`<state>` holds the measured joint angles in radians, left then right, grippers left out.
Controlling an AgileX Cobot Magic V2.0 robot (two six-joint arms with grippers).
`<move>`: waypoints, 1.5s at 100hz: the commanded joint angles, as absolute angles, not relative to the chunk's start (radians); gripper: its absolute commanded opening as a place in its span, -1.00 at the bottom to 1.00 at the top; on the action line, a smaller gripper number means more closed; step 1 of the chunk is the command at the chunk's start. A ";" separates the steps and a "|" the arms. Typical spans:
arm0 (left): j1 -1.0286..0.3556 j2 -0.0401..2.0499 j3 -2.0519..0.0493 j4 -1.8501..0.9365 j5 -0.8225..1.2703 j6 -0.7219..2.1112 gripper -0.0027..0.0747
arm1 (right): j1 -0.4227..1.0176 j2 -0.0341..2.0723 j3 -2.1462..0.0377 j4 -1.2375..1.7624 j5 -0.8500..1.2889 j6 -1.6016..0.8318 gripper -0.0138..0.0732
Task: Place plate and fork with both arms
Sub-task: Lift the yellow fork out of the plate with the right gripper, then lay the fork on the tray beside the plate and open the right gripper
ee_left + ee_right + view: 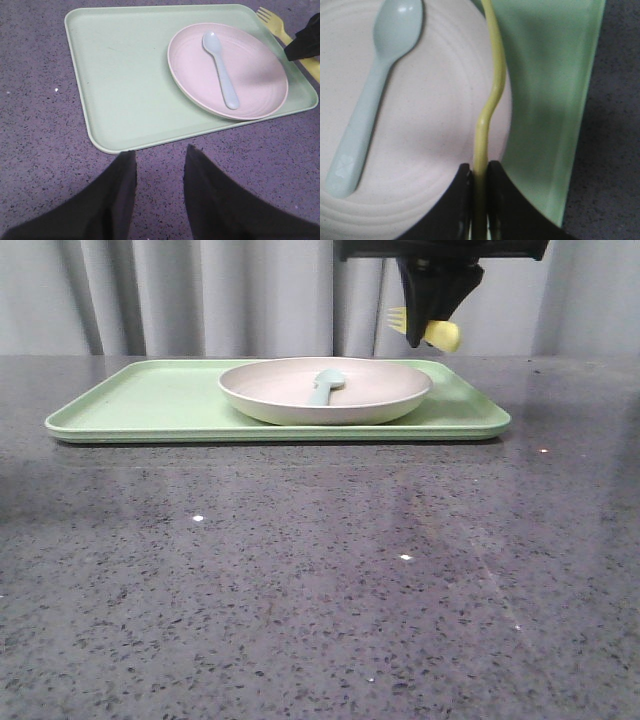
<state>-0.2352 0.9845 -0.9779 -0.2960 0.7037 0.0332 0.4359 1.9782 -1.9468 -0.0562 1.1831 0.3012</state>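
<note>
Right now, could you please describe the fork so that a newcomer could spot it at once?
Find the large green tray on the grey table; a pinkish plate sits at its right end. Above the plate's right rim, the right end effector pinches the fork: thin, yellow and airborne, unlike the pale blue spoon lying in the plate.

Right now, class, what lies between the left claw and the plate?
In the left wrist view, a strip of bare grey table, then the green tray's near rim, separates the open left claw from the plate.
</note>
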 commanded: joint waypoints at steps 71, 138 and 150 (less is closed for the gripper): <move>-0.234 0.968 -1.005 -0.316 0.656 0.030 -0.31 | 0.244 1.778 -1.635 0.277 0.863 0.115 -0.83; -0.234 0.968 -1.005 -0.316 0.649 0.030 -0.31 | 0.244 1.848 -1.636 0.277 0.860 0.115 0.14; -0.234 0.968 -1.005 -0.316 0.649 0.030 -0.31 | 0.244 1.845 -1.636 0.277 0.861 0.115 0.19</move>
<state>-0.2352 0.9845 -0.9779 -0.2960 0.7165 0.0332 0.2496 1.9020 -1.6112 0.2597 0.8967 0.1273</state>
